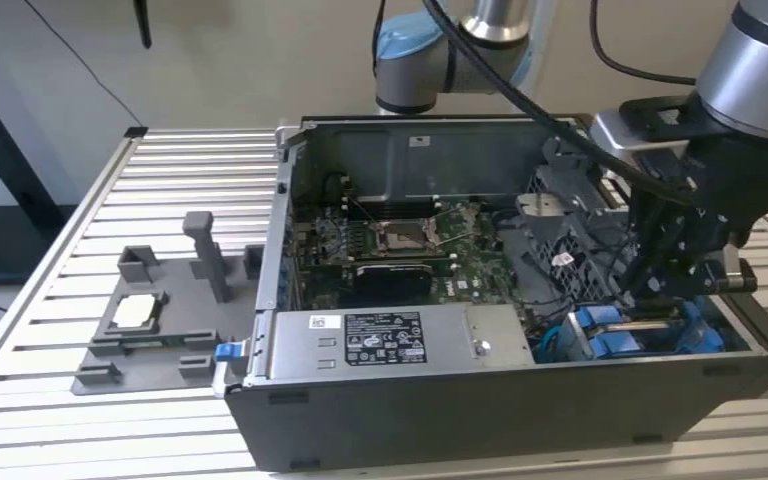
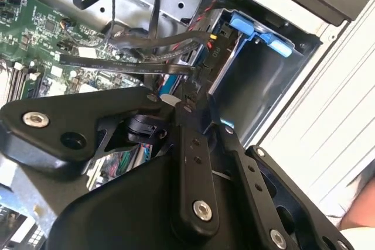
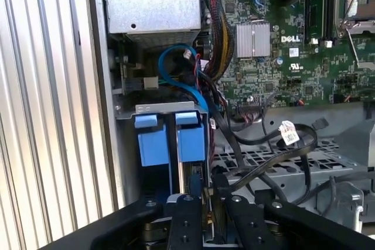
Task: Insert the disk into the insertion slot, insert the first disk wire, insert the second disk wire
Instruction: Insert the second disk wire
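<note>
My gripper (image 1: 658, 295) reaches down into the open computer case at the exterior view's right, over the insertion slot (image 1: 651, 345). The slot is a dark grey cage (image 2: 258, 80) with blue plastic tabs (image 3: 157, 139) at its mouth. The fingers (image 3: 187, 221) stand close together, shut on the black plug of a flat black disk wire (image 2: 117, 62). The plug is held right at the cage, just past the blue tabs (image 2: 249, 24). Between the tabs shows a thin silver edge (image 3: 186, 174), seemingly the disk in the slot. Most of the disk is hidden.
The silver power-supply box (image 1: 371, 340) sits beside the cage along the case's front wall. The green motherboard (image 1: 398, 240) lies deeper in, with loose black cables (image 3: 275, 144) and a blue cable (image 3: 176, 77) near the cage. A grey fixture (image 1: 144, 320) stands on the slatted table (image 1: 184, 170).
</note>
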Tool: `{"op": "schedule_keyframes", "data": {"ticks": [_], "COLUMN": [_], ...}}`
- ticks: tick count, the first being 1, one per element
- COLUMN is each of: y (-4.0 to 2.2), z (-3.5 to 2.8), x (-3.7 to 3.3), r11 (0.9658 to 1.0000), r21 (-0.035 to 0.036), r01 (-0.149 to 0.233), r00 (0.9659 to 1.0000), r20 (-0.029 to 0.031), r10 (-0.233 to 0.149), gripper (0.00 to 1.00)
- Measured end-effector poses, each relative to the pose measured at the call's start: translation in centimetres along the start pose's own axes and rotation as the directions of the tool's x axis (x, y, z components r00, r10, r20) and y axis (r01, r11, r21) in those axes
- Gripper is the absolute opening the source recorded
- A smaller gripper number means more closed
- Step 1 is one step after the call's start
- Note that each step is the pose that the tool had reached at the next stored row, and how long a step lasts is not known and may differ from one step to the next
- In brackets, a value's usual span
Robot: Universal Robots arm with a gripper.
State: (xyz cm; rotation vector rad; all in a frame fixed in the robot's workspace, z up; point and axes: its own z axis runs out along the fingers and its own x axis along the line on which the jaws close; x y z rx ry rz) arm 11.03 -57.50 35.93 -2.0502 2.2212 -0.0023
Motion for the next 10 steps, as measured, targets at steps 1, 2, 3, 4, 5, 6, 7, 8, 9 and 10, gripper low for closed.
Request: {"op": "schedule_keyframes", "data": {"ticks": [1,2,3,4,5,6,7,8,9,10], "y": [-0.02,-0.03,-0.05,-0.06,-0.06,-0.06,-0.06,-0.06,-0.06,-0.06], "z": [-0.21,-0.43,-0.61,-0.73,-0.73,-0.73,-0.75,-0.75,-0.76,-0.76], "x": [-0.02,-0.03,-0.05,-0.06,-0.06,-0.06,-0.06,-0.06,-0.06,-0.06], "r11": [1.0000,1.0000,1.0000,1.0000,1.0000,1.0000,1.0000,1.0000,1.0000,1.0000], "r21": [0.0000,0.0000,0.0000,0.0000,0.0000,0.0000,0.0000,0.0000,0.0000,0.0000], "r01": [0.000,0.000,0.000,0.000,0.000,0.000,0.000,0.000,0.000,0.000], "r00": [1.0000,1.0000,1.0000,1.0000,1.0000,1.0000,1.0000,1.0000,1.0000,1.0000], "r20": [0.0001,0.0000,0.0000,0.0000,0.0001,0.0001,0.0000,0.0000,0.0000,0.0000], "r10": [0.000,0.000,0.000,0.000,0.000,0.000,0.000,0.000,0.000,0.000], "gripper": [0.24,0.24,0.24,0.24,0.24,0.24,0.24,0.24,0.24,0.24]}}
